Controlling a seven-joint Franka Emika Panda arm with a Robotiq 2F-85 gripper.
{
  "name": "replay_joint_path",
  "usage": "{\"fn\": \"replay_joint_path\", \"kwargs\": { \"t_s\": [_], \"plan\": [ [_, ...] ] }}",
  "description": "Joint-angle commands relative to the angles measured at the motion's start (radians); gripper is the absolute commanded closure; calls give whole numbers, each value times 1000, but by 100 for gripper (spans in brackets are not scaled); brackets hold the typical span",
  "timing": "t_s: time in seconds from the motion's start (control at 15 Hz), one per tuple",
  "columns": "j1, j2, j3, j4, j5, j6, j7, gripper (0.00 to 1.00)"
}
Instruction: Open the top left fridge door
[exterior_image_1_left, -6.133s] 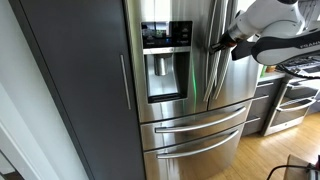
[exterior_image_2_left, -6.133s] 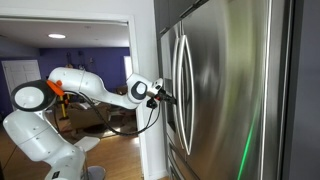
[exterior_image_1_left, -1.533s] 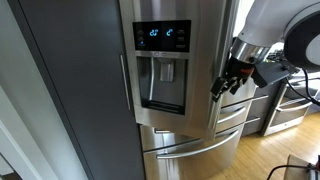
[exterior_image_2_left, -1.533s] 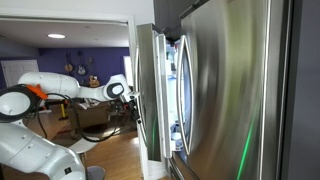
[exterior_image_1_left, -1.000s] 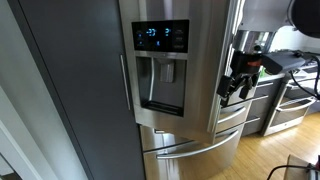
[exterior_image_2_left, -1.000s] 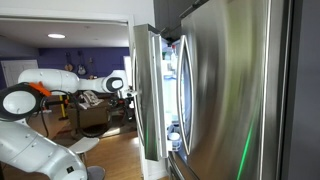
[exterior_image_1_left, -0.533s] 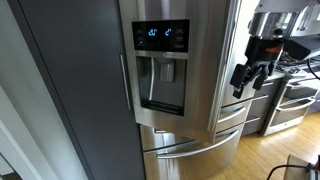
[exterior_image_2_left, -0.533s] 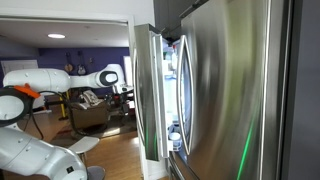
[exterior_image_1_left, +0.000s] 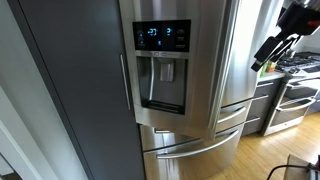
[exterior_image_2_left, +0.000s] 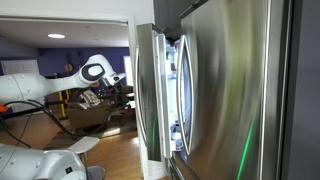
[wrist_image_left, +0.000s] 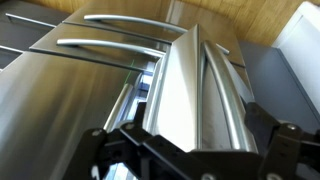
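Note:
The top left fridge door (exterior_image_1_left: 170, 95), steel with a blue-lit display (exterior_image_1_left: 160, 37) and a dispenser recess, stands swung out from the fridge. It shows edge-on as the door (exterior_image_2_left: 147, 90) in an exterior view, with the lit interior behind it. My gripper (exterior_image_1_left: 259, 64) hangs open to the right of the door's bar handle (exterior_image_1_left: 227, 60), apart from it. In the wrist view the door edge (wrist_image_left: 180, 90) and its handle (wrist_image_left: 226, 90) run up the frame beyond my open gripper (wrist_image_left: 195, 160), with nothing between the fingers.
A dark grey cabinet panel (exterior_image_1_left: 70, 90) with a slim handle (exterior_image_1_left: 123, 82) stands beside the fridge. The plain steel door (exterior_image_2_left: 230, 90) is shut. Two drawers (exterior_image_1_left: 195, 135) lie below, a stove (exterior_image_1_left: 290, 100) at the right, and a sofa (exterior_image_2_left: 95, 115) behind the arm.
My gripper has drawn back from the door handle, rising and moving away from the fridge. The door was shut before and is now swung open.

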Motion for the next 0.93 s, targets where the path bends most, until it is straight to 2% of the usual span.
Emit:
{"fn": "replay_joint_path", "kwargs": {
  "t_s": [0.0,0.4,0.73,0.87],
  "plan": [
    [-2,-105,-43,-52,-40,77,-81,0],
    [-11,-167,-91,-35,-16,84,-147,0],
    [-28,-201,-87,-32,-24,70,-154,0],
    [-31,-176,-81,-11,-10,69,-147,0]
  ]
}}
